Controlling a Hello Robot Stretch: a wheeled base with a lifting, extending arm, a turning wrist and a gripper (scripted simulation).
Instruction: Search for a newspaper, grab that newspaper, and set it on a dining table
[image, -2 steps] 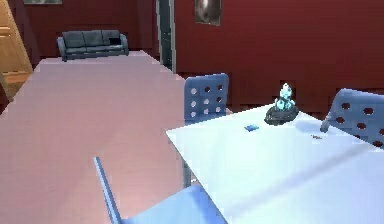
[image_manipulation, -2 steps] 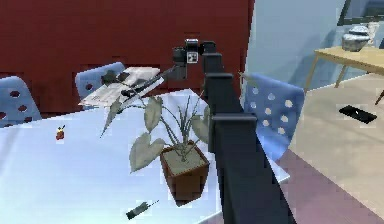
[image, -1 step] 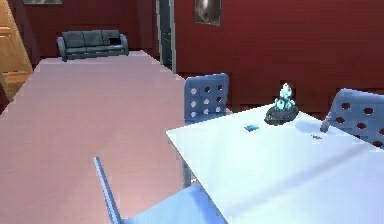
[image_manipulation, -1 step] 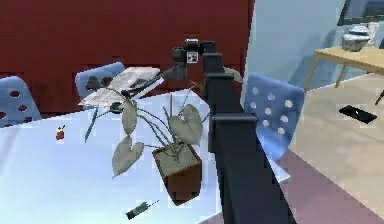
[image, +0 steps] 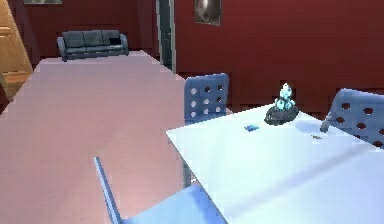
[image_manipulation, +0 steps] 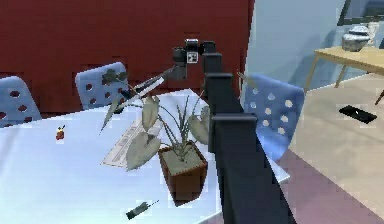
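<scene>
Holding: I cannot tell whether the pincer (image_manipulation: 135, 92) has anything in it. A chair and the counter sit right behind its far end, so I can't read its state.
Arm: I see the dark square bar (image_manipulation: 225, 140) climbing from the bottom edge, to the right of the pincer.
Newspaper: a flat, pale grey printed sheet (image_manipulation: 122, 150) lies on the counter below the pincer, partly under the plant's leaves. I cannot tell whether the two touch.
Counter: the white rectangular dining table top (image_manipulation: 50, 185) spreads beneath the pincer.
Plant: a pale-leaved plant in a brown square pot (image_manipulation: 186, 172) stands below the pincer, just beside the arm.
Chairs: one blue chair with a perforated back (image_manipulation: 100, 85) is behind the pincer and to its left; a matching one (image_manipulation: 270, 108) is well to its right, past the arm.
Red speck: a tiny red object (image_manipulation: 60, 131) rests on the counter, left of and below the pincer.
</scene>
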